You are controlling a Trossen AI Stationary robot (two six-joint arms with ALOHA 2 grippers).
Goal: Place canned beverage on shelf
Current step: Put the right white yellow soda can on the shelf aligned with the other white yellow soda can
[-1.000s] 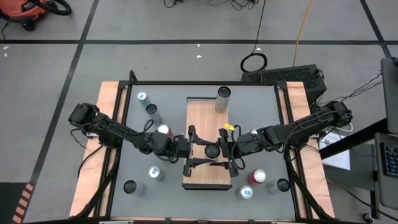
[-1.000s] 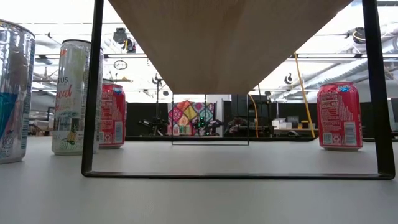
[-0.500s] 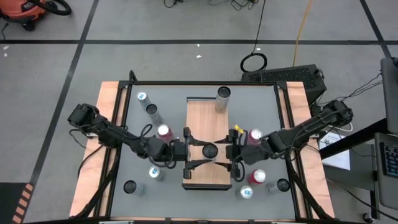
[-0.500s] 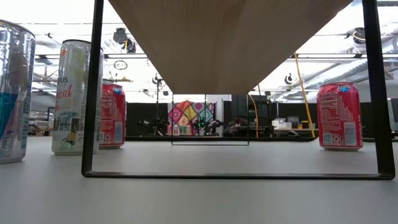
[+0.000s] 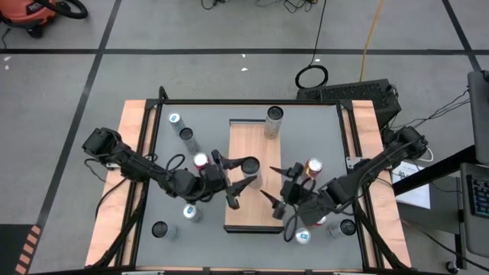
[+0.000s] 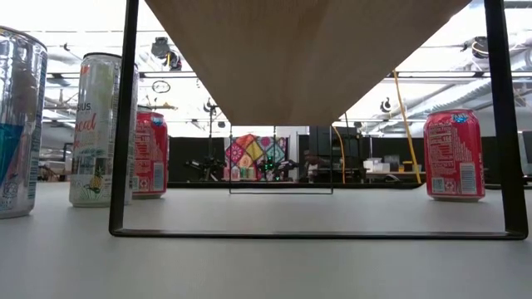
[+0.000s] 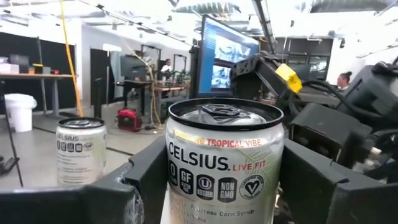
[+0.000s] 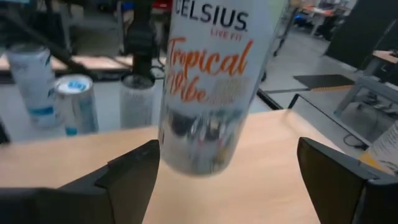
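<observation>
The left gripper [image 5: 243, 175] is closed around a tall white Celsius can [image 5: 250, 165] held above the long light-brown wooden shelf [image 5: 246, 141], while the right gripper [image 5: 278, 208], reaching over the shelf's near end, stands wide open and empty.

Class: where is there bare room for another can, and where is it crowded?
Bare: the shelf's middle, between the grey can at its far end and the Celsius can in the left claw; also the tabletop right of that far end. Crowded: the table's near corners.
</observation>
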